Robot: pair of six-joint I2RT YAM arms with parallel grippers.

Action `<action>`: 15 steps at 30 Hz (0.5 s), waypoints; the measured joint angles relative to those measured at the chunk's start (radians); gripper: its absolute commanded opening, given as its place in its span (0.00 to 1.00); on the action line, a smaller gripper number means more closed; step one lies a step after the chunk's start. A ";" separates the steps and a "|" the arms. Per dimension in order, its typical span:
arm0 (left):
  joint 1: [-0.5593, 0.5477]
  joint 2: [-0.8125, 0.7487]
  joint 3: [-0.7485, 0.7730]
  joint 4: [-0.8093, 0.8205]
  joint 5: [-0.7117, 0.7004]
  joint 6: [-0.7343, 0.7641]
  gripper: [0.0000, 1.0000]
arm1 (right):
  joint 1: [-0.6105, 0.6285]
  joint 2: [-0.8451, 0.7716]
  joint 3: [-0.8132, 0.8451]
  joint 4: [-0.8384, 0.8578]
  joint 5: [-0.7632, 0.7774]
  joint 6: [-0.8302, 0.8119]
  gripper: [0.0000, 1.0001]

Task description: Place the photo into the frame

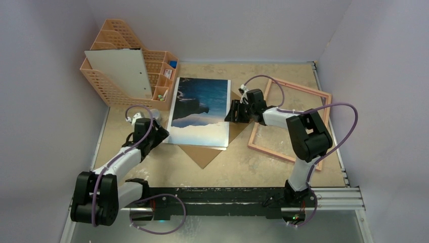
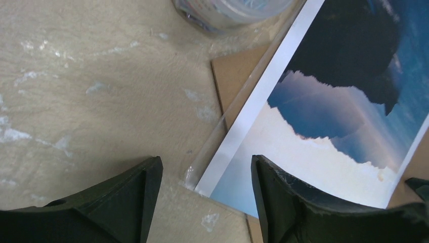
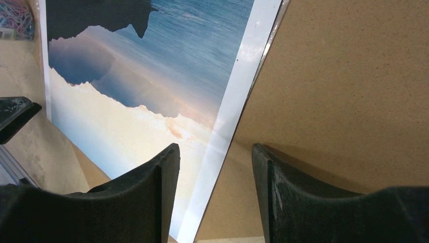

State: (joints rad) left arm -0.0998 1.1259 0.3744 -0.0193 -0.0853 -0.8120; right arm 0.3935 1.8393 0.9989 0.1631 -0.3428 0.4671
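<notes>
The left end effector (image 2: pixel 206 162) hovers low over the table (image 1: pixel 167 167) with its fingers spread and nothing pinched. The near-left corner of the photo (image 1: pixel 200 109) lies just ahead of it and partly beneath its right finger. The photo lies flat, picture side up, on a brown backing board (image 1: pixel 205 154) whose corner pokes out toward the arm bases. The right end effector (image 3: pixel 215 152) is likewise spread and empty. Its fingers straddle the photo's white right border, with print under the left finger and bare board under the right. The frame (image 1: pixel 273 153) lies flat behind this end effector, apart from the photo. An orange mesh rack (image 1: pixel 109 86) stands well beyond the left end effector.
</notes>
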 measured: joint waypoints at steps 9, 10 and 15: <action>0.048 0.039 -0.071 0.214 0.188 0.005 0.59 | -0.004 0.014 0.008 -0.003 -0.042 -0.018 0.58; 0.048 0.043 -0.072 0.218 0.219 0.005 0.59 | -0.008 0.018 0.013 -0.008 -0.052 -0.023 0.58; 0.054 0.064 -0.066 0.220 0.311 -0.004 0.56 | -0.016 0.039 0.036 -0.024 -0.099 -0.045 0.58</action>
State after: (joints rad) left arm -0.0460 1.1904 0.3088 0.2005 0.2253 -0.8162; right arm 0.3775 1.8778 1.0348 0.1390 -0.4419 0.4217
